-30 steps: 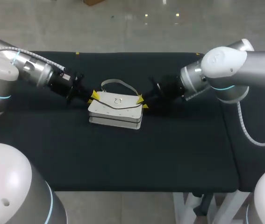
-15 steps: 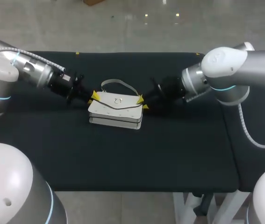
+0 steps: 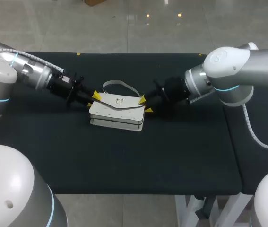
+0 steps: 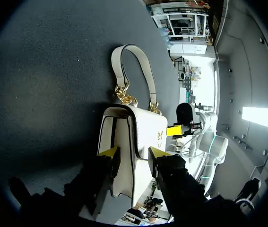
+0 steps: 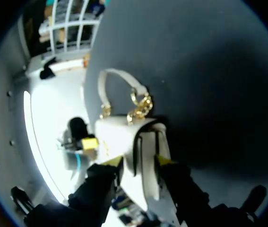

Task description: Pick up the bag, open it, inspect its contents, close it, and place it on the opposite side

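A white leather handbag [image 3: 117,112] with a gold chain and curved strap lies near the middle of the black surface [image 3: 124,161]. The left pincer [image 3: 93,100] has its left end loose between parted yellow tips. The right pincer [image 3: 145,105] has the right end likewise.

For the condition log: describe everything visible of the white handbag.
The white handbag looks like smooth leather. It is boxy, with a pointed front flap closed over a gold clasp. Its short white handle arches behind it, joined by gold chain links. It seems to rest flap-up on the black table. The left hand and right hand are open around its opposite ends, with fingers on both sides of each end.
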Controlling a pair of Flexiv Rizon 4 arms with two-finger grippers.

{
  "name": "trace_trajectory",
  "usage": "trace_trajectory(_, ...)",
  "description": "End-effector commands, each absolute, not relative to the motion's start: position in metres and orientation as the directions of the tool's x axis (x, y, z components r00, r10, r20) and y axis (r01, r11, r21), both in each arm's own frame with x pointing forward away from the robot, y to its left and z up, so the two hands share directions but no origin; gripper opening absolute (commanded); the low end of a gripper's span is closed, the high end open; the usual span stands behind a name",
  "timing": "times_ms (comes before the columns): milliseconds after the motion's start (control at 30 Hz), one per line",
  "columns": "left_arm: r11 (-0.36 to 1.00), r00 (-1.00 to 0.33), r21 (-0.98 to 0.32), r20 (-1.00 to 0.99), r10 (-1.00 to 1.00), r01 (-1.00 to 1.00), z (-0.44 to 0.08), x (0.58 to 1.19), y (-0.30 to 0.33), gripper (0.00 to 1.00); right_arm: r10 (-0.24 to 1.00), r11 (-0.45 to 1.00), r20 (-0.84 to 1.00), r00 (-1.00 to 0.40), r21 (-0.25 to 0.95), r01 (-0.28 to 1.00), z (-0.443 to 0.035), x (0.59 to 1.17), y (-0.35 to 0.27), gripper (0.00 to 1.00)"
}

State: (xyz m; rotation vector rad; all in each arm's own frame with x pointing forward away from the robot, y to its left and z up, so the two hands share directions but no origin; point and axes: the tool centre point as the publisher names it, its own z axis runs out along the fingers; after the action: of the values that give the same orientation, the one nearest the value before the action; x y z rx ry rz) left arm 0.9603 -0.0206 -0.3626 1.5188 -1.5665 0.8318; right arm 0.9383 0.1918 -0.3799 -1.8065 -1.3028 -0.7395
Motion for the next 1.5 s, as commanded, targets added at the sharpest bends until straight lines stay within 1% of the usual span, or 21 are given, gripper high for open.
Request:
trace_trajectory(33,0.032,0.012,0.032,0.871,-0.491,-0.999,-0.347,0.941,-0.013,0.97,0.531,-0.204,0.788,0.313,-0.239,0.949,-0.367,0.931,0.180,1.00)
trace_trajectory(67,0.028,0.009,0.026,0.871,-0.491,-0.999,-0.345,0.939,-0.012,0.95,0.537,-0.211,0.782,0.315,-0.237,0.948,-0.366,0.930,0.176,1.00)
trace_trajectory(133,0.023,0.006,0.020,0.871,-0.491,-1.000,-0.342,0.935,-0.010,0.78,0.551,-0.224,0.772,0.318,-0.230,0.947,-0.363,0.929,0.169,1.00)
trace_trajectory(200,0.031,0.001,0.018,0.871,-0.491,-0.999,-0.341,0.931,-0.010,0.50,0.572,-0.237,0.756,0.317,-0.217,0.947,-0.360,0.928,0.163,1.00)
trace_trajectory(333,0.050,0.002,0.031,0.864,-0.503,-0.998,-0.344,0.929,-0.012,0.39,0.606,-0.255,0.731,0.314,-0.195,0.947,-0.353,0.928,0.149,1.00)
trace_trajectory(400,0.055,0.008,0.042,0.861,-0.509,-0.998,-0.348,0.929,-0.014,0.29,0.618,-0.258,0.723,0.308,-0.184,0.949,-0.349,0.928,0.142,1.00)
trace_trajectory(433,0.057,0.011,0.047,0.860,-0.510,-0.997,-0.350,0.929,-0.015,0.26,0.627,-0.257,0.718,0.303,-0.176,0.950,-0.347,0.928,0.140,1.00)
trace_trajectory(467,0.060,0.016,0.055,0.857,-0.515,-0.997,-0.351,0.929,-0.015,0.26,0.634,-0.252,0.713,0.298,-0.173,0.952,-0.346,0.928,0.138,1.00)
trace_trajectory(533,0.062,0.024,0.066,0.856,-0.516,-0.996,-0.355,0.931,-0.016,0.30,0.647,-0.248,0.707,0.287,-0.161,0.955,-0.342,0.929,0.133,1.00)
trace_trajectory(567,0.063,0.027,0.069,0.857,-0.515,-0.996,-0.356,0.931,-0.015,0.29,0.650,-0.244,0.706,0.282,-0.157,0.957,-0.341,0.929,0.132,1.00)
trace_trajectory(667,0.060,0.038,0.080,0.858,-0.512,-0.995,-0.360,0.935,-0.014,0.19,0.653,-0.240,0.708,0.269,-0.144,0.960,-0.338,0.930,0.127,1.00)
trace_trajectory(767,0.058,0.050,0.092,0.859,-0.509,-0.994,-0.362,0.937,-0.013,0.11,0.666,-0.208,0.706,0.241,-0.134,0.969,-0.337,0.931,0.125,1.00)
trace_trajectory(833,0.058,0.054,0.096,0.861,-0.506,-0.994,-0.363,0.939,-0.012,0.00,0.680,-0.176,0.702,0.211,-0.124,0.977,-0.335,0.932,0.124,1.00)
trace_trajectory(900,0.060,0.057,0.102,0.860,-0.507,-0.993,-0.364,0.940,-0.011,0.00,0.701,-0.139,0.691,0.179,-0.114,0.984,-0.333,0.933,0.122,1.00)
trace_trajectory(1033,0.088,0.050,0.110,0.857,-0.513,-0.990,-0.365,0.943,-0.011,0.00,0.746,0.034,0.665,0.032,-0.086,0.996,-0.330,0.936,0.109,1.00)
trace_trajectory(1133,0.108,0.038,0.112,0.848,-0.529,-0.988,-0.361,0.946,-0.009,0.00,0.746,0.034,0.665,0.032,-0.086,0.996,-0.330,0.936,0.109,1.00)
trace_trajectory(1500,0.108,0.038,0.112,0.848,-0.529,-0.988,-0.361,0.946,-0.009,0.00,0.746,0.034,0.665,0.032,-0.086,0.996,-0.330,0.936,0.109,1.00)
